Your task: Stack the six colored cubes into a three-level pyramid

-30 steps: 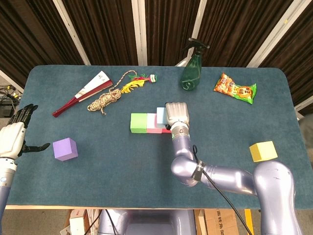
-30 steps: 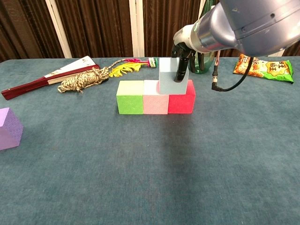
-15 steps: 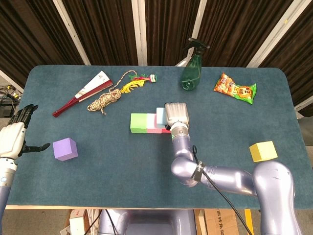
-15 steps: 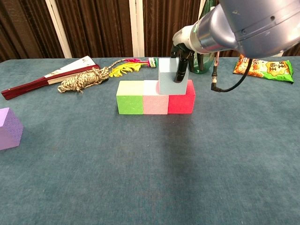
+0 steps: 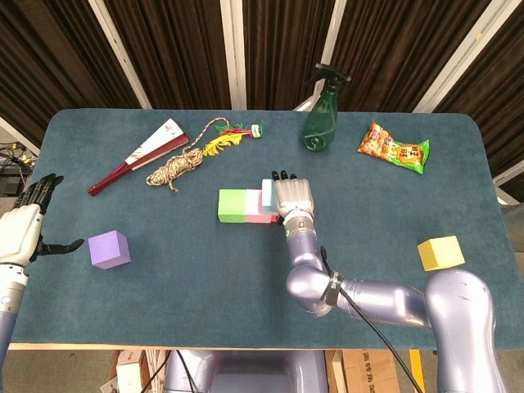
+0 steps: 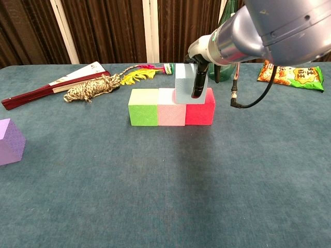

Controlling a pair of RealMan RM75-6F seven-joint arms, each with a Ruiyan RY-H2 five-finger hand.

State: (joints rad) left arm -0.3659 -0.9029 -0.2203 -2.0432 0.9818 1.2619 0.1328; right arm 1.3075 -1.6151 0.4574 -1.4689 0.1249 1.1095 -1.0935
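While right hand (image 6: 199,72) fingers release light-blue cube (image 6: 186,82) sides, I judge it light, rigid, slip-prone.

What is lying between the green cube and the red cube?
The pink cube lies between the green cube and the red cube, touching both; the chest view shows it.

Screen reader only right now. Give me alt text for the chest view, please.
The right hand releases a light blue cube on top of a row of green, pink and red cubes, sitting over the pink-red seam. A purple cube sits far left; a fan and rope lie behind.
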